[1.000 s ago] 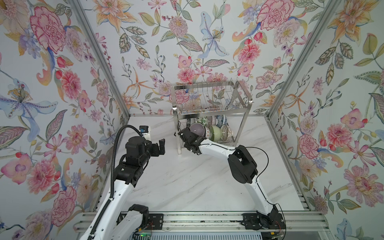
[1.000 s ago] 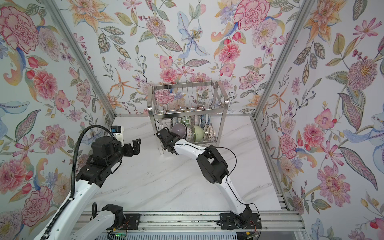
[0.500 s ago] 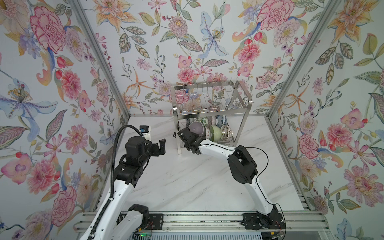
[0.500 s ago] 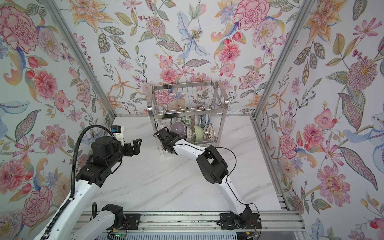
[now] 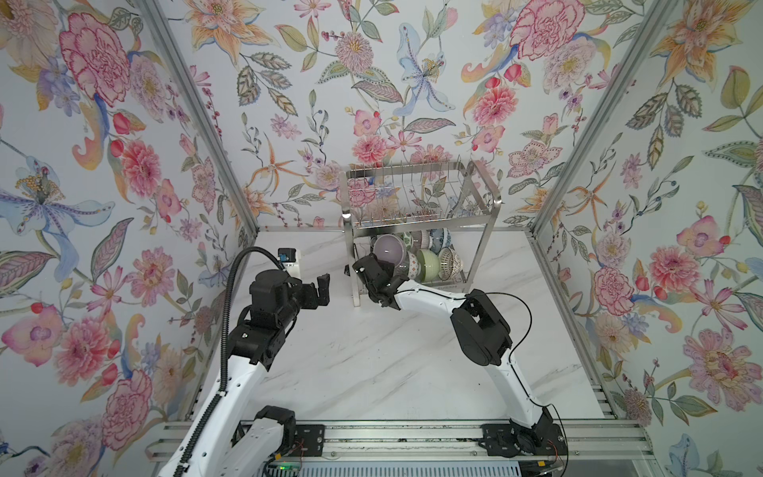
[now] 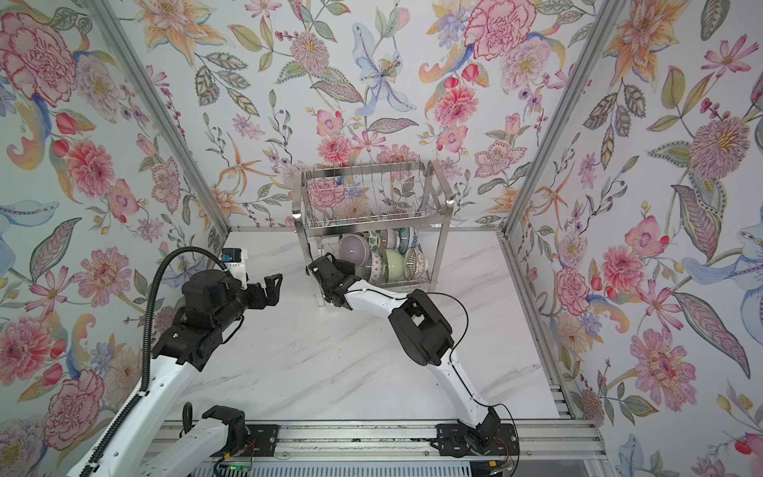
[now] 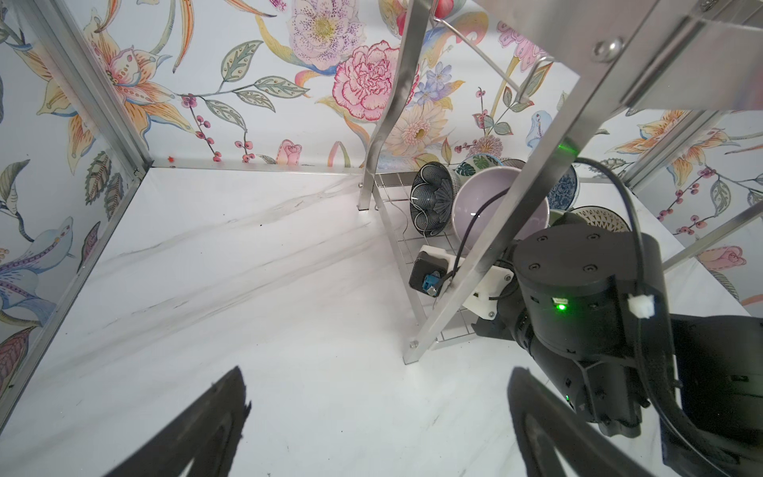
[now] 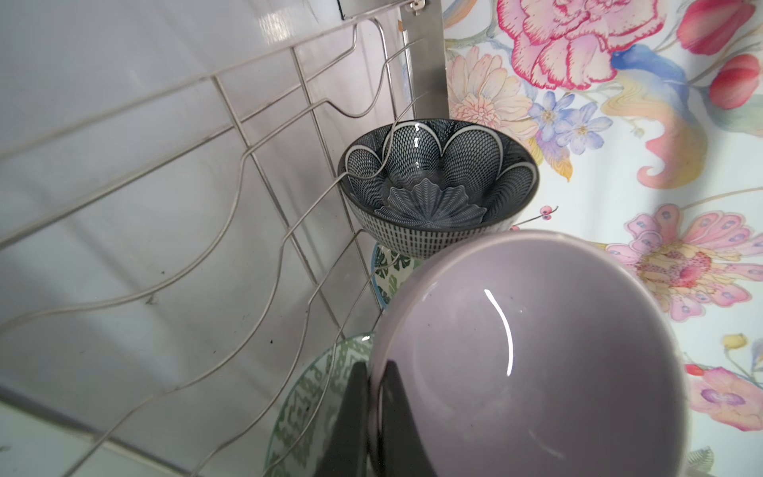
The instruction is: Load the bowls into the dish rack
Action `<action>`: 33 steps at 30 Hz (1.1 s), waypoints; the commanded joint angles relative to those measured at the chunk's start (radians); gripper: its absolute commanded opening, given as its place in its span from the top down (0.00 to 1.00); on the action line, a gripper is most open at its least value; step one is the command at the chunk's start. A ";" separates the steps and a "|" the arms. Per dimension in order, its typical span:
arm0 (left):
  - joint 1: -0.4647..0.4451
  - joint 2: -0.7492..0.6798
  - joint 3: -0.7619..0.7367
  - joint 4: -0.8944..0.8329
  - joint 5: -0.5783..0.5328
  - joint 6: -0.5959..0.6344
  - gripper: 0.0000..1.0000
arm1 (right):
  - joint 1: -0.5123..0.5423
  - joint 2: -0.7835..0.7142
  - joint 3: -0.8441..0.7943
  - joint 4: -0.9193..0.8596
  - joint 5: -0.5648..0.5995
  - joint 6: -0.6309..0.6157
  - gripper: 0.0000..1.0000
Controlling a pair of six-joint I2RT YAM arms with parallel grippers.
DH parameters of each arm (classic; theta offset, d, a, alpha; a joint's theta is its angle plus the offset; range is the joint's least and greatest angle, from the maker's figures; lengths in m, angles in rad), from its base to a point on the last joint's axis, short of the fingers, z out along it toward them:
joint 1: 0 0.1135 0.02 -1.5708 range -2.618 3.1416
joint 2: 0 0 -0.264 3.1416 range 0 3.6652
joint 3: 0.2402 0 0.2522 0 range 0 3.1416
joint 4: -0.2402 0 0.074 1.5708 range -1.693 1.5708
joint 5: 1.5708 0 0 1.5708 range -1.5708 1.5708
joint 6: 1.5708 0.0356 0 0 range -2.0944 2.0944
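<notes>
Floral-papered walls (image 5: 124, 124) close three sides of a white, grey-veined bench (image 5: 371, 363). Dish rack (image 5: 413, 225) stands at the bench's far edge, about centre. Bowls (image 5: 427, 264) stand on edge on its lower shelf (image 8: 206, 256); lilac bowl (image 8: 536, 351) at the shelf's left end, just beside a green-patterned bowl (image 8: 313, 392), dark flower bowl (image 8: 437, 186) behind. Right gripper (image 8: 373, 417) pinches the lilac bowl's rim. Left gripper (image 5: 323, 289) spread wide, holding nothing, above the bench left of the rack.

The upper tier of the dish rack (image 5: 413, 223) partly hid the rear bowls (image 5: 422, 238) at one o'clock from the lilac bowl (image 5: 390, 252).
</notes>
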 commanded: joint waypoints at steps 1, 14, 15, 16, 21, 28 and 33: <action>0.010 -0.003 0.012 0.015 0.019 -0.010 0.01 | 0.036 -0.067 -0.003 0.054 0.061 -0.068 1.00; 0.010 -0.002 0.003 0.025 0.027 -0.013 0.01 | 0.045 -0.121 -0.057 0.131 0.096 -0.159 1.00; 0.010 -0.005 0.002 0.026 0.027 -0.014 0.01 | 0.046 -0.126 -0.061 0.134 0.098 -0.161 1.00; 0.010 -0.004 0.001 0.025 0.027 -0.014 0.00 | 0.046 -0.131 -0.067 0.137 0.101 -0.166 1.00; 0.011 -0.005 -0.002 0.027 0.028 -0.015 0.01 | 0.048 -0.154 -0.087 0.153 0.113 -0.186 1.00; 0.010 -0.010 -0.006 0.033 0.033 -0.021 0.00 | 0.043 -0.155 -0.086 0.162 0.150 -0.218 1.00; 0.010 -0.015 -0.008 0.028 0.031 -0.021 0.01 | 0.039 -0.147 -0.091 0.215 0.180 -0.276 1.00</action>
